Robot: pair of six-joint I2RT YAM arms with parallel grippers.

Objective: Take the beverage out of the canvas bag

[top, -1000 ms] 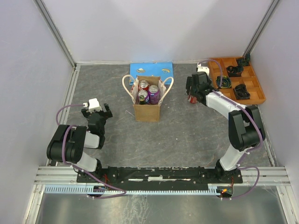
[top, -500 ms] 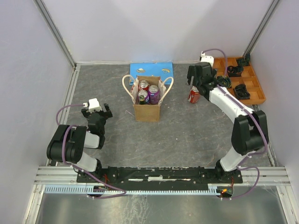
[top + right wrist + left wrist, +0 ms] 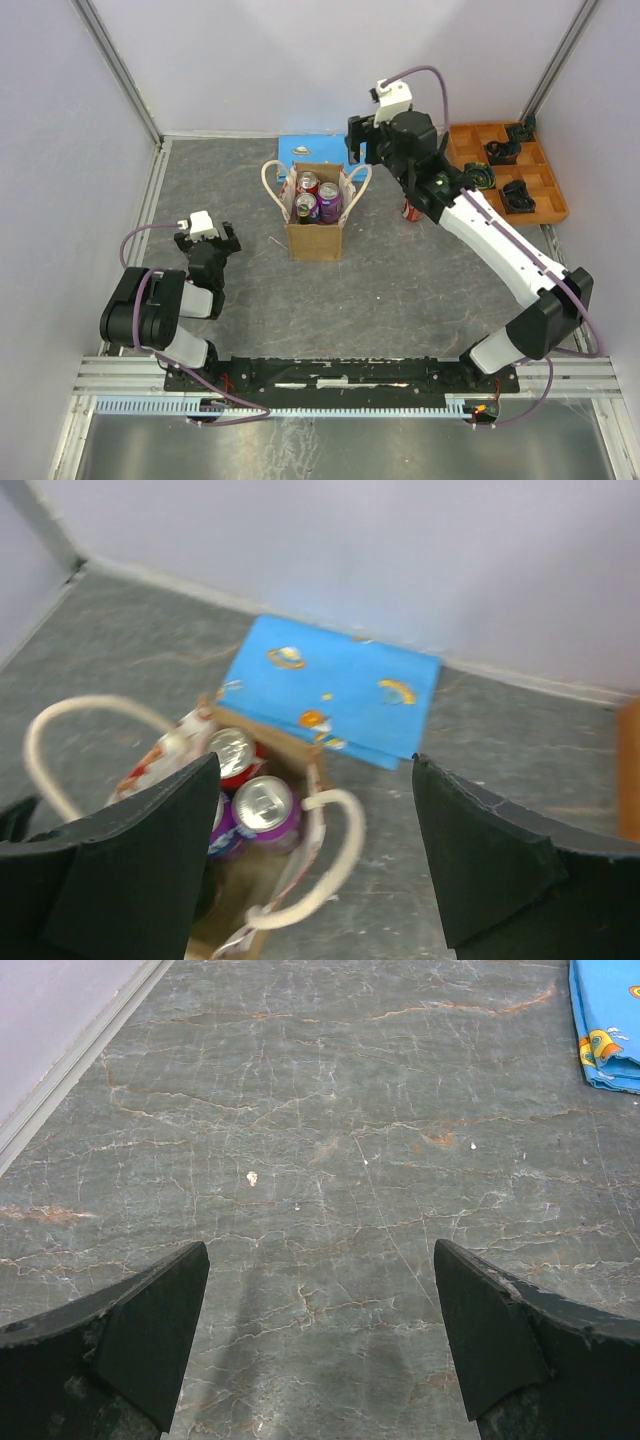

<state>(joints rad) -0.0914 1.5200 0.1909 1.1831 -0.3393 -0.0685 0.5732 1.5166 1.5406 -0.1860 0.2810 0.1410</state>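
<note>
My right pincer [image 3: 356, 148] hung released, its two dark fingers spread wide with nothing between them, high over the grey marbled table [image 3: 400, 290] and just to the right of the small boxy tan-brown canvas bag [image 3: 317, 232]. From my right wrist camera, the pincer [image 3: 315, 765] framed the bag [image 3: 300, 780] below, a little blurred.

The bag stood upright near the middle of the table, its mouth open and its two cream rope handles looping out to either side: the left handle [image 3: 267, 180] and the right handle [image 3: 363, 180]. Inside it sat a red drink can [image 3: 309, 183] at the back, a purple drink can [image 3: 329, 201] beside it, and a third drink [image 3: 305, 208] in front that I could not make out clearly. Both can tops showed from my wrist too, the red one [image 3: 228, 752] and the purple one [image 3: 262, 805].

Behind the bag lay the folded blue cloth with small printed figures [image 3: 335, 147]. Another red can [image 3: 409, 209] stood on the table, mostly hidden behind my right forearm. An orange compartment tray [image 3: 553, 201] holding black parts sat at the far right.

My left pincer [image 3: 205, 243] rested low at the near left, well apart from the bag, also released [image 3: 320, 1250], with only bare table between its fingers.
</note>
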